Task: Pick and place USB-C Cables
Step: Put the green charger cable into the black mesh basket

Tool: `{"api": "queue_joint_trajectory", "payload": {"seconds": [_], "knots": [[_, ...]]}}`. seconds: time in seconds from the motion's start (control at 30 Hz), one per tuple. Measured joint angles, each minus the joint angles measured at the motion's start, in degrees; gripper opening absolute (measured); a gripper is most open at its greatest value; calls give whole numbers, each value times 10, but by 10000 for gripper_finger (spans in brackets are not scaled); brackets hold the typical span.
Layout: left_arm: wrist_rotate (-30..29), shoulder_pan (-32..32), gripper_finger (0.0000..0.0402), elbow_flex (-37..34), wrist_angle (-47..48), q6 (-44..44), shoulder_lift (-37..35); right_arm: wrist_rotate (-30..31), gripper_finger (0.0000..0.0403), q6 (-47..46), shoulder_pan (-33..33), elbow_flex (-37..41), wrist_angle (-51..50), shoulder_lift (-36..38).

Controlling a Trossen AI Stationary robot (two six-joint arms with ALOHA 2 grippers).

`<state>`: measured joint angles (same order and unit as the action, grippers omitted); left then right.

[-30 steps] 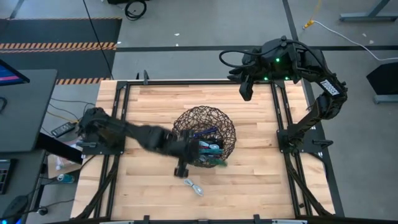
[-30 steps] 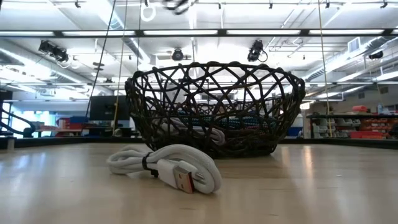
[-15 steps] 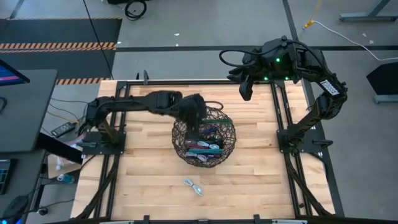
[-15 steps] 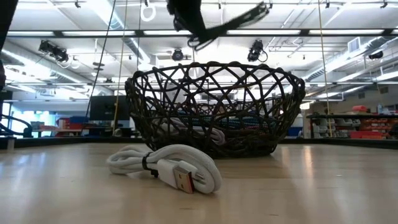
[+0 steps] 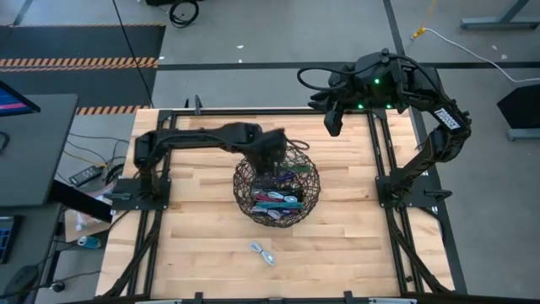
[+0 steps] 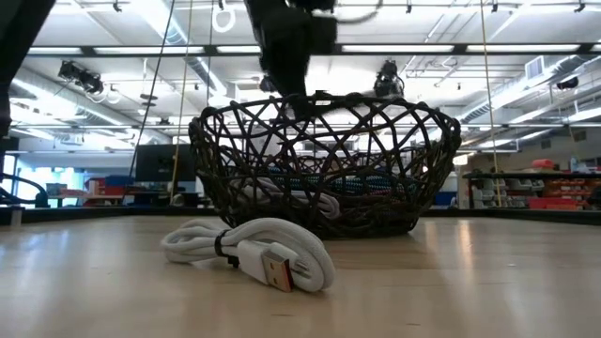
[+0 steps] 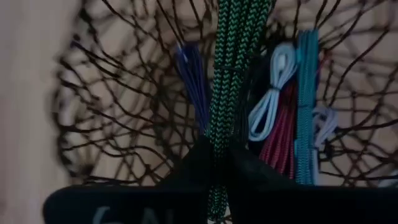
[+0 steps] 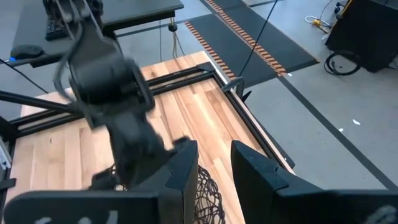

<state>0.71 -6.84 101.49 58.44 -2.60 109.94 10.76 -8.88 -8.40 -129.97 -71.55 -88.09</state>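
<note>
**We are nearly done: one cable is over the basket, one is still out on the table.**

We take the wire basket [image 5: 277, 192] as our landmark. Most of the USB-C Cables [image 7: 292, 124] already lie inside it: purple, teal, magenta and pale bundles show through the weave. Our left gripper [image 7: 216, 163] hangs above the basket's far rim, clenched on a green braided cable [image 7: 229, 74] that dangles over the opening, so this one looks ready to be dropped in. A white cable [image 5: 263, 252] rests on the table [image 5: 202, 245] just outside the basket, on its near side, and we judge it the last to collect. Our right gripper [image 8: 213, 163] waits well beyond the basket at the table's far edge, its fingers parted and holding nothing.
</note>
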Motion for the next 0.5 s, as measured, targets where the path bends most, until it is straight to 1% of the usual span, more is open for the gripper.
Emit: {"api": "queue_joint_trajectory", "payload": {"seconds": [0.13, 0.3, 0.5], "knots": [[1, 4, 27, 0, 5, 7, 41, 0, 103, 0, 0, 0, -1, 0], [-1, 6, 27, 0, 41, 7, 78, 0, 103, 0, 0, 0, -2, 0], [-19, 5, 27, 0, 56, 3, 102, 0, 103, 1, 0, 0, -4, 0]]}}
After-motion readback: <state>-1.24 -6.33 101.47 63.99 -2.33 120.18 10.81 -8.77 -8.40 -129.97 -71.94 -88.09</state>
